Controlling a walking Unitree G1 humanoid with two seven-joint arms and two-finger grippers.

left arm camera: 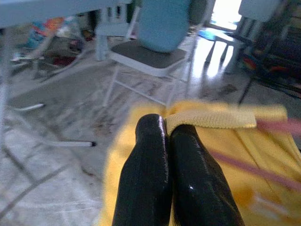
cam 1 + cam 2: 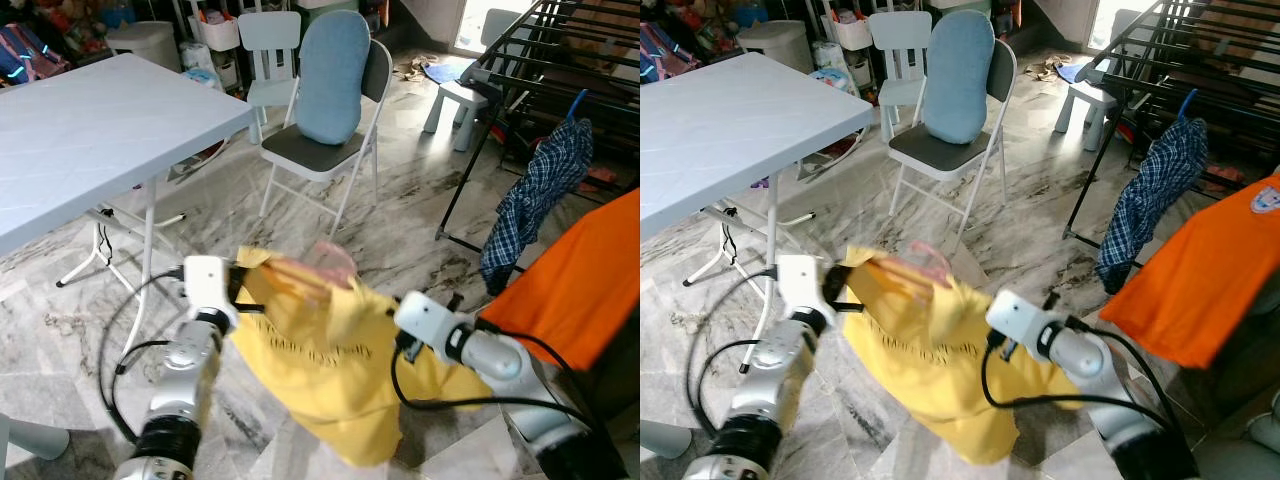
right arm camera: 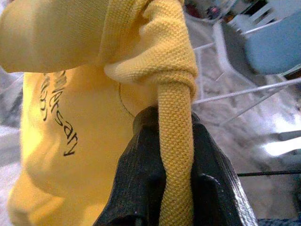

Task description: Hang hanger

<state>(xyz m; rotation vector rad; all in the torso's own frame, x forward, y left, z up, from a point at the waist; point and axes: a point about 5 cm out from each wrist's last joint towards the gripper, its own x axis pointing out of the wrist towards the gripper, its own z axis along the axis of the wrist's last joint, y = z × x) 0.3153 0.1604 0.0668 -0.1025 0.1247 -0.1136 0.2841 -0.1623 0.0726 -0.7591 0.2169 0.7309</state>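
Shirt [image 2: 320, 370] of yellow cloth hangs between the two grippers above the marble floor [image 2: 420, 215], with a pink hanger [image 2: 335, 262] showing blurred at its collar. The left gripper [image 1: 165, 129] has its two black fingers pressed together on the shirt's ribbed collar edge, clenched on the cloth. The right gripper [image 3: 176, 141] pinches a rolled band of the same shirt between its fingers, the fabric running up between them. One shirt and one hanger are held; the hanger sits at the top of the shirt, between the grippers and nearer the left one. To the robot's right stands a black drying rack [image 2: 545, 60] with two garments on it: a blue checked shirt [image 2: 535, 195] and an orange shirt [image 2: 585, 280]. Ahead is a folding chair [image 2: 320, 150] with a blue cushion [image 2: 333, 75], and to the left a white table [image 2: 90, 130].
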